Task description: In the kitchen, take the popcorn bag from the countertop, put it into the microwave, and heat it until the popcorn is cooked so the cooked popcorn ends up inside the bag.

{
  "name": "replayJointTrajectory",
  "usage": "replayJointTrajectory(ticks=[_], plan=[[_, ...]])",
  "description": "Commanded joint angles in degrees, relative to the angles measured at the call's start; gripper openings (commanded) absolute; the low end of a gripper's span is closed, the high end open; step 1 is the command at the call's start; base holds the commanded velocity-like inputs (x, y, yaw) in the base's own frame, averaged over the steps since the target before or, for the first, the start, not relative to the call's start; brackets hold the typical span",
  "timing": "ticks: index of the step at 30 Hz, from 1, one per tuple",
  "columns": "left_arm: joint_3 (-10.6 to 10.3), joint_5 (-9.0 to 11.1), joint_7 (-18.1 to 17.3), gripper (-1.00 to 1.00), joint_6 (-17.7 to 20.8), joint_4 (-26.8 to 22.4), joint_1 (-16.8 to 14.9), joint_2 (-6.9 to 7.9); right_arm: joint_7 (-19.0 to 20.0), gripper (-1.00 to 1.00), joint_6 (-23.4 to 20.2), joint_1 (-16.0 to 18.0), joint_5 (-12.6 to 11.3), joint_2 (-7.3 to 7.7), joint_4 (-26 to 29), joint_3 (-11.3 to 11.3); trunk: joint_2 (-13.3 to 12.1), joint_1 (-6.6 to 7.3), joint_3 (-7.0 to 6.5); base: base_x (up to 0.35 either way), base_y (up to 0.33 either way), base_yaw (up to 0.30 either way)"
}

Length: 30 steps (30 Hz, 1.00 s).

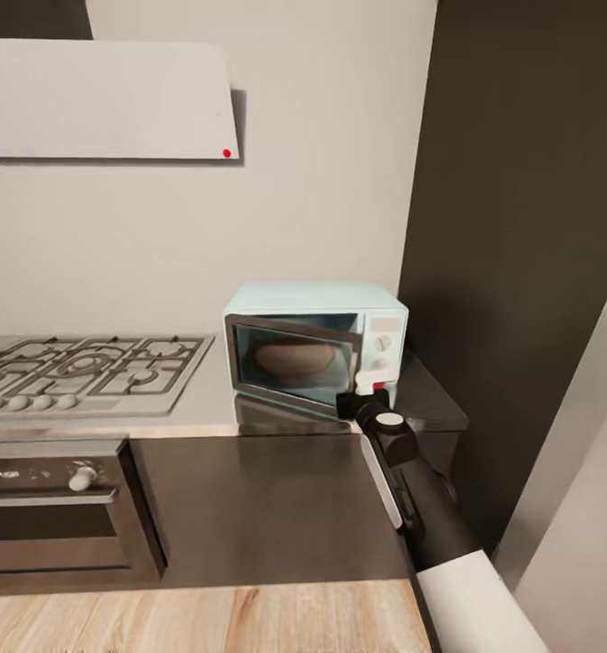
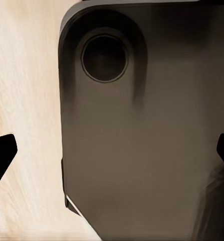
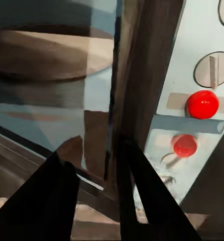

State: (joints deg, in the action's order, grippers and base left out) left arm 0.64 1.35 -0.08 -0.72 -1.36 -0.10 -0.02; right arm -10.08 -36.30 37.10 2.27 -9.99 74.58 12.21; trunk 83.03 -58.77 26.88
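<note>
Head view: the microwave [image 1: 314, 350], a pale mint-blue box with a dark glass door, stands on the grey desk [image 1: 276, 508] against the wall, beside a tall dark panel [image 1: 521, 227]. Its door [image 1: 289, 358] is slightly ajar, swung out a little from the frame. Behind the glass a rounded tan-brown shape, the popcorn bag [image 1: 294, 358], sits inside the cavity. White knobs [image 1: 382, 343] occupy the control strip on the microwave's right side.

To the left of the microwave: a grey gas hob [image 1: 85, 367] with grates and a row of pale knobs; below it, a black built-in oven [image 1: 53, 512]. A white range hood [image 1: 103, 100] with a small red dot hangs on the wall above. Pale wood floor [image 1: 203, 617] runs along the lower edge.

The right arm [image 1: 430, 517] reaches up from the lower right; the right end effector [image 1: 362, 399] sits at the lower right corner of the microwave front, by the door's free edge.

Right wrist view: the two dark fingers [image 3: 51, 201] of the right end effector stand moderately apart with nothing between them, close to the door edge. A round red button [image 3: 202, 104] shows on the pale control panel, with its reflection below. The bag [image 3: 51, 55] shows through the glass.

Left wrist view: the left end effector [image 2: 114, 150] is spread wide, its tips [image 2: 1, 153] at the opposite edges, over a dark robot part [image 2: 142, 130] and pale wood floor.
</note>
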Motion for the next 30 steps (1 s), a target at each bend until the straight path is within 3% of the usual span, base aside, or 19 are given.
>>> replayJointTrajectory(ticks=[1, 12, 13, 25, 30], plan=[[0.1, 0.1, 0.0, 1.00, -0.1, 0.0, 0.0, 0.06, -0.4, -1.00, -0.7, 0.1, 2.7, 0.00, 0.1, -4.4, 0.0, 0.04, 0.05, -0.238, 0.000, 0.000], [0.1, 0.1, 0.0, 1.00, -0.1, 0.0, 0.0, 0.11, -0.2, -1.00, -0.8, 0.1, 2.7, 0.00, 0.0, -4.4, 0.0, 0.04, 0.05, -0.032, 0.000, 0.000], [0.1, 0.1, 0.0, 1.00, -0.1, 0.0, 0.0, 0.11, -0.2, 1.00, -0.8, 0.1, 2.7, 0.00, 0.0, -4.4, 0.0, 0.04, 0.05, 0.000, 0.000, 0.000], [0.1, 0.1, 0.0, 1.00, -0.1, 0.0, 0.0, 0.10, 0.5, 1.00, -1.2, 0.1, 2.6, 0.00, 0.0, -4.3, 0.0, 0.04, 0.05, 0.000, 0.000, 0.000], [0.1, 0.1, 0.0, 1.00, -0.1, 0.0, 0.0, 0.07, 7.4, 1.00, -3.7, 0.1, 2.7, 0.30, -0.1, -4.4, 0.0, 0.04, 0.05, 0.000, 0.000, 0.000]])
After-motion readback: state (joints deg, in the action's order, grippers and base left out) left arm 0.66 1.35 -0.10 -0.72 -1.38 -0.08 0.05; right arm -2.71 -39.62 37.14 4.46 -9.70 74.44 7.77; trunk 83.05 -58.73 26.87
